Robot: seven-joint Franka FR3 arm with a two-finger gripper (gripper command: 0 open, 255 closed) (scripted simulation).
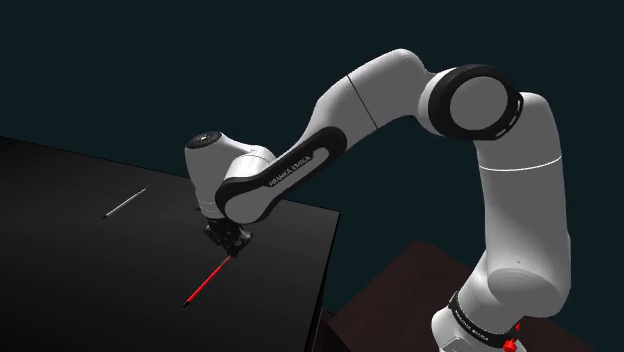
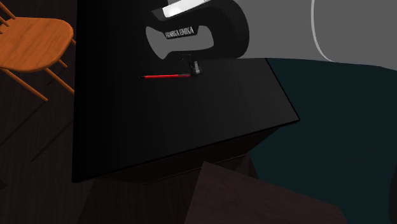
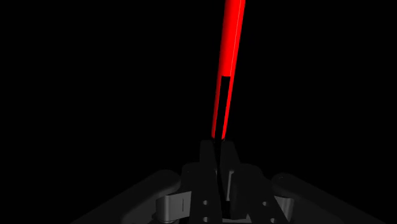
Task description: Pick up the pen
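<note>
A slim red pen (image 1: 208, 280) with a black clip lies across the black table (image 1: 80, 290), near its edge on the shoulder view's right. My black gripper (image 1: 230, 248) points down over the pen's upper end. Seen from the wrist, the two fingers stand close together and clasp the clip end of the pen (image 3: 229, 57), with the gripper (image 3: 218, 149) shut on it. The red shaft runs straight away from the fingers. From the second exterior view, the pen (image 2: 164, 76) stretches level to the left of the gripper (image 2: 194, 71). Whether it is off the tabletop I cannot tell.
A thin grey stick (image 1: 126, 202) lies further back on the table toward the shoulder view's left. A wooden chair (image 2: 32, 38) stands beyond the table's far side in the second exterior view. The table's corner (image 2: 294, 118) lies near the stand.
</note>
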